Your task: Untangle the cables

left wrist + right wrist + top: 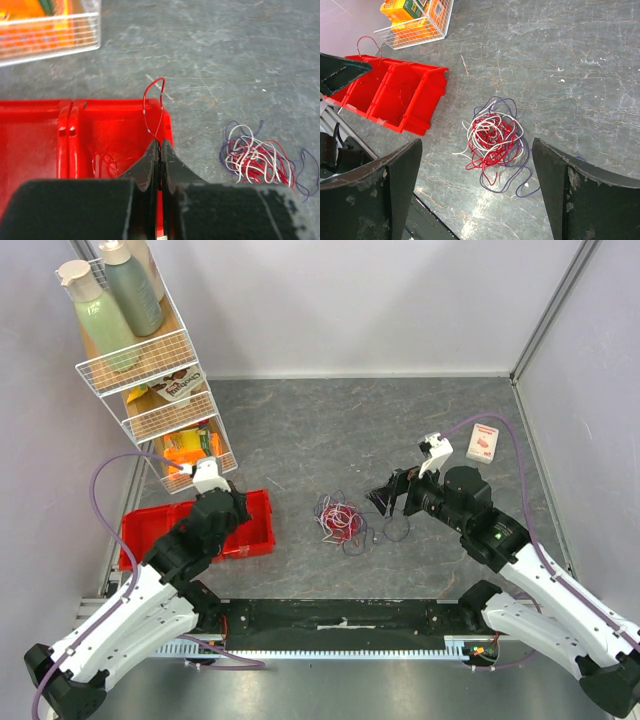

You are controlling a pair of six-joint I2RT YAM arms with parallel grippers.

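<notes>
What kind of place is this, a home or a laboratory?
Probably a laboratory test cell: plain grey walls enclose the table, two robot arms are bolted at its near edge, and a wire rack and red bin stand as props.

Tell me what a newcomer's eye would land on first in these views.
The knot of red, white and purple cables at mid-table, close by the open right gripper. Next, the bright red bin at the left, where the left gripper is shut on a single red cable that loops up above the bin.
</notes>
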